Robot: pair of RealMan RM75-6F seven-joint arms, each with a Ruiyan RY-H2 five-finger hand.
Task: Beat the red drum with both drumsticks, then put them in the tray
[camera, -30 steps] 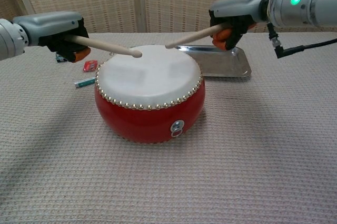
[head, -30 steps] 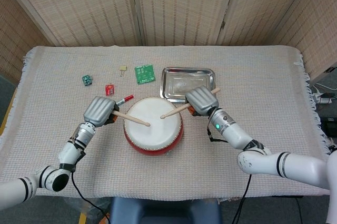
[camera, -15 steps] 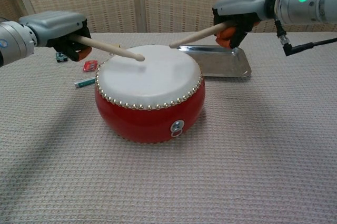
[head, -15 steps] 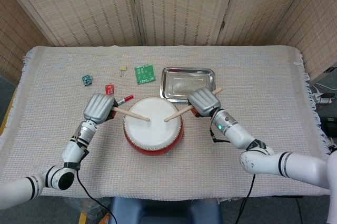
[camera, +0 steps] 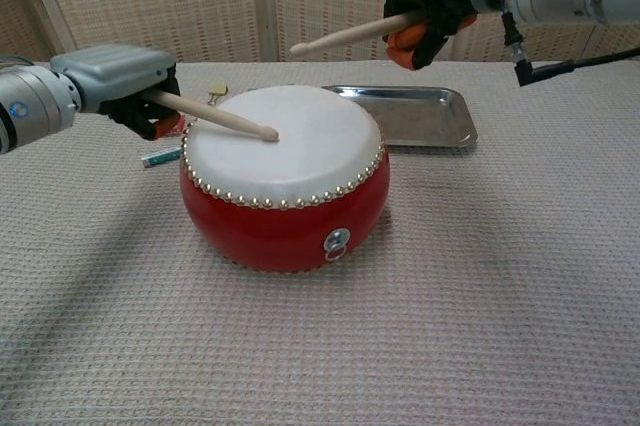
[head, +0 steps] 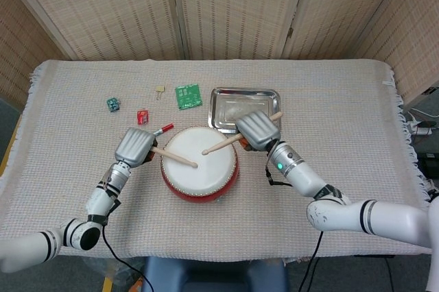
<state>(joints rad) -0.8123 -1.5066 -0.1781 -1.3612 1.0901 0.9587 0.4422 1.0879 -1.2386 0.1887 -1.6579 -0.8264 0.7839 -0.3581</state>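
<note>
Right drumstick [camera: 345, 37] now raised, leftward

A round red drum [camera: 285, 216] with a white skin sits before a shiny steel tray [camera: 420, 118] — one pale wooden drumstick [camera: 222, 120] tip touching the skin, the other wooden drumstick [camera: 340, 37] raised above.

You have one red drum [head: 199, 171], two drumsticks [head: 174, 157] [head: 233, 138], one steel tray [head: 245, 108], one green circuit board [head: 187, 96], one red-capped marker [head: 162, 129] on your desk.
</note>
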